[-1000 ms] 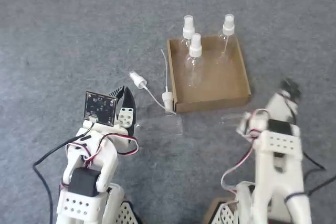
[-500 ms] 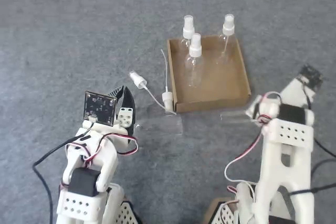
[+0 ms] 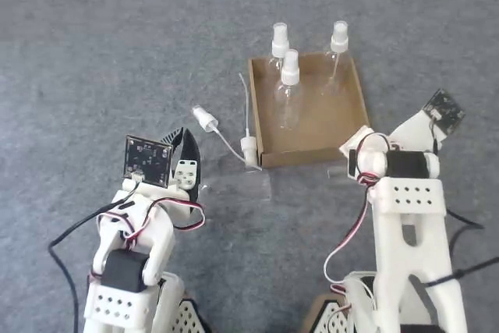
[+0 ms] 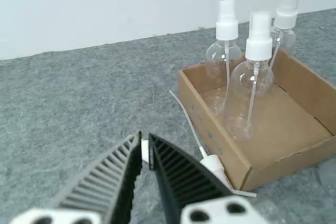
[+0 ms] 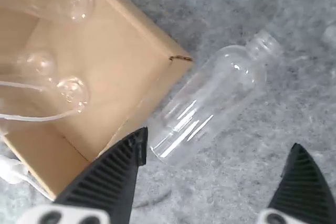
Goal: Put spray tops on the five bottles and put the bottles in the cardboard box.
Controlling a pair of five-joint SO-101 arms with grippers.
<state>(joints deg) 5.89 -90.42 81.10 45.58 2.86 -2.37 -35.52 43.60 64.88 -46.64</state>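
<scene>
Jaws of the right gripper (image 5: 219, 142) stand wide apart and hold nothing. An uncapped bottle (image 5: 210, 103) lies on its side on the carpet (image 5: 252, 192) in the span between them, its flank just beside a corner of the cardboard box (image 5: 142, 30). Over the last second the right arm has swung: in the high view its wrist travelled outward, then back toward the box, and its upper joint now stands beside the box's near right corner. The bottle has not shifted. Judged from this, the arm has lined itself up over the bottle, and a descent and grasp would be the next step. The left gripper (image 4: 145, 140) has not moved; its fingers are all but together, with a narrow slit between them. A white sliver shows in that slit, probably the loose spray top (image 3: 205, 118) lying beyond rather than anything held. A second spray top (image 4: 212, 163) leans against the box's outer wall, its tube trailing over the carpet. A second bare bottle (image 3: 234, 185) lies ahead of the left arm. Three capped bottles (image 3: 290, 91) stand upright in the box, unchanged. Two bottles therefore remain to be capped and boxed.
</scene>
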